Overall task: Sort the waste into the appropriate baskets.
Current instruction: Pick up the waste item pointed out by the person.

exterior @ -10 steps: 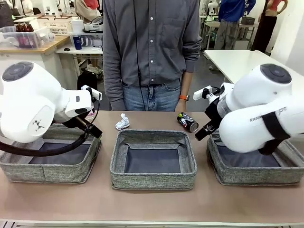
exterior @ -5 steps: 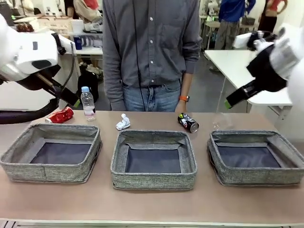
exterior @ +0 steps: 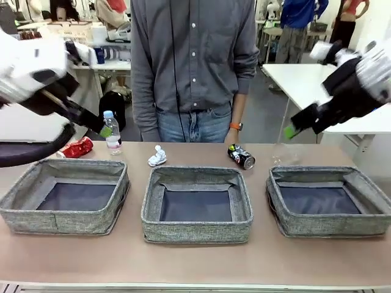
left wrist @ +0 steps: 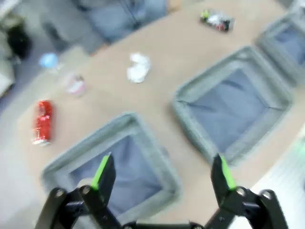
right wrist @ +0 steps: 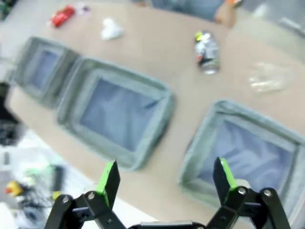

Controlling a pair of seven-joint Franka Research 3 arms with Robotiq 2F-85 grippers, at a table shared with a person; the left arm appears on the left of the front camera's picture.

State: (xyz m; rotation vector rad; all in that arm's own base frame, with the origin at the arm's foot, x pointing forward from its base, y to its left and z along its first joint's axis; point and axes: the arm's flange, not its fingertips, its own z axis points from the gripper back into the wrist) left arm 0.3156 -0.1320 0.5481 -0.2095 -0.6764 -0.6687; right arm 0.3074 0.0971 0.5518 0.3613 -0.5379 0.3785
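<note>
The waste lies along the table's far edge. From left to right in the front view it is a dented red can, a clear bottle, a white paper wad, a dark can and a clear cup. Three grey baskets stand in a row, left, middle and right, all with bare bottoms. My left gripper hangs open high over the table's left end, beside the bottle. Its wrist view shows its open fingers above the left basket. My right gripper is open high above the cup, and its fingers frame the baskets.
A person in a grey shirt stands at the far side behind the middle basket, hands down. From the left wrist I see the red can, paper wad and dark can. The right wrist view has the dark can and cup.
Both arms have lifted from low over the outer baskets to high and outward, uncovering the red can, the bottle and the cup. Both grippers stayed open. Nothing on the table moved.
</note>
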